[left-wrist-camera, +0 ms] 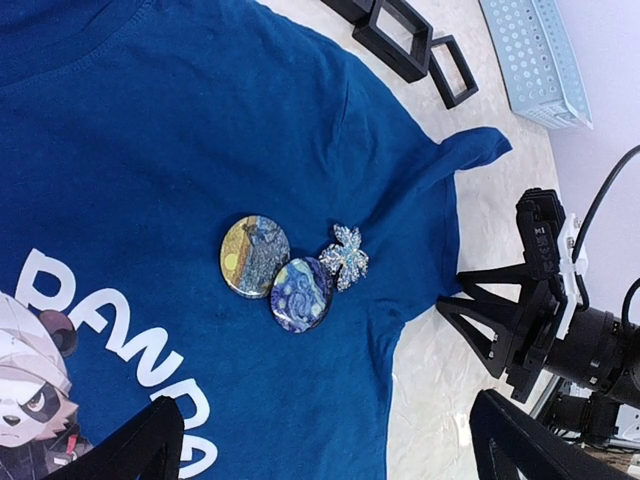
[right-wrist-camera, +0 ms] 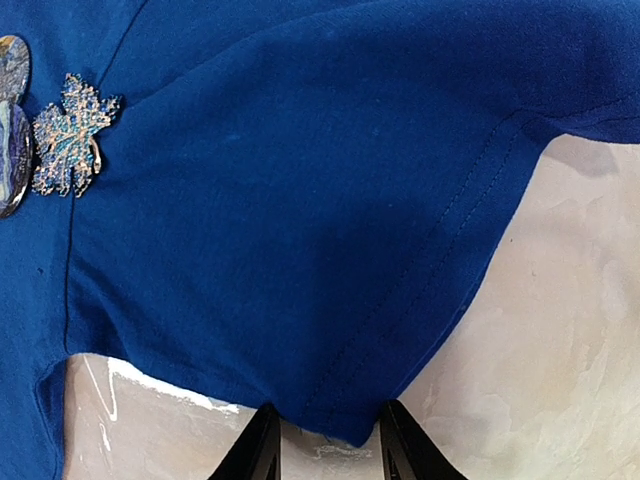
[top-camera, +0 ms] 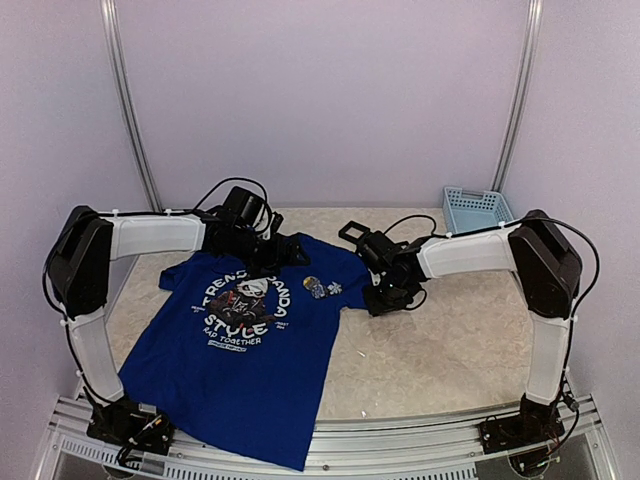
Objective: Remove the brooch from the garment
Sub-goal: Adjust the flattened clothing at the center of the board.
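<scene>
On the pale table (top-camera: 450, 340), a blue T-shirt (top-camera: 250, 370) lies flat, print side up, collar toward the far wall.

Brooch (left-wrist-camera: 345, 257): a small leaf-shaped piece, glittering silver and blue. It sits on the chest of the shirt, toward the sleeve (right-wrist-camera: 420, 300) on the robot's right. It lies just beside two round badges (left-wrist-camera: 300, 295) and seems to touch the nearer one.

Left gripper (left-wrist-camera: 335, 445): hovers over the upper chest, jaws wide apart, holding nothing.

Right gripper (right-wrist-camera: 328, 440): low at the hem of that sleeve. Its jaws are part-way apart with the hem's edge between the tips, and no clamp on the cloth shows.

Beyond the shirt lie black square frames (left-wrist-camera: 400, 35) and a light-blue basket (left-wrist-camera: 535, 60).

Handling, as a judgement: the brooch is probably light and rigid, with a slick face and thin jagged points that could bend or snag. Its fastening is hidden under it, so how firmly it holds cannot be told.

The cloth is soft and will likely rise and bunch with any pull, so it needs pinning down close to the brooch. The best hold looks to be across the leaf's opposite edges near its middle, not on the points. The approach should come from the sleeve side, where the badges do not crowd it.
</scene>
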`<state>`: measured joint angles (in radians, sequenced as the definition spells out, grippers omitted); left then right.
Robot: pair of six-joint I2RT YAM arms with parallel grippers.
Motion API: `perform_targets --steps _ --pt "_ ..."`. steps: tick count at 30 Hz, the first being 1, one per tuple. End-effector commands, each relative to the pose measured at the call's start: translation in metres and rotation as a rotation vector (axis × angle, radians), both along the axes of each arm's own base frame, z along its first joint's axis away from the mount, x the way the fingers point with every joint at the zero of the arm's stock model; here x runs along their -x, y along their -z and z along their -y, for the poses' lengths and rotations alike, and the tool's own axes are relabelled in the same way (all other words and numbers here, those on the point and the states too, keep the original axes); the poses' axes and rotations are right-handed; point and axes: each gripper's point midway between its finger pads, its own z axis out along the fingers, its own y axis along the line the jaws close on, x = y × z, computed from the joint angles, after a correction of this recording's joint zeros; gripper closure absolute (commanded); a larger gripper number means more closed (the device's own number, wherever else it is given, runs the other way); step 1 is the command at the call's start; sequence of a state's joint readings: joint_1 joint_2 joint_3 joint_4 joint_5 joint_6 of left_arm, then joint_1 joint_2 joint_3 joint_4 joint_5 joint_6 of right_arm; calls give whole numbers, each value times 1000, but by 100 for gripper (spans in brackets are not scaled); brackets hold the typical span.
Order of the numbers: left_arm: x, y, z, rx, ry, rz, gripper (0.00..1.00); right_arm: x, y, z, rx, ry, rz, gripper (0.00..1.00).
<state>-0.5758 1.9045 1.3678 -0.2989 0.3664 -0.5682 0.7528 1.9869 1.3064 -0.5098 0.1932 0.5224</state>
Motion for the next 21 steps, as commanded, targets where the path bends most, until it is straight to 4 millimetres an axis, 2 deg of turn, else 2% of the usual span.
perform_targets --steps 1,4,11,21 --pt "2 -14 -3 9 -11 31 2 -1 3 0 22 15 0 66" --pt "3 -14 -4 9 -13 30 2 -1 4 -1 25 12 1 68" --pt "5 -11 -6 -1 -16 26 2 6 5 0 18 10 -18 91" --pt "7 -10 -7 -4 -15 23 2 39 -8 -8 -59 -1 -88 98"
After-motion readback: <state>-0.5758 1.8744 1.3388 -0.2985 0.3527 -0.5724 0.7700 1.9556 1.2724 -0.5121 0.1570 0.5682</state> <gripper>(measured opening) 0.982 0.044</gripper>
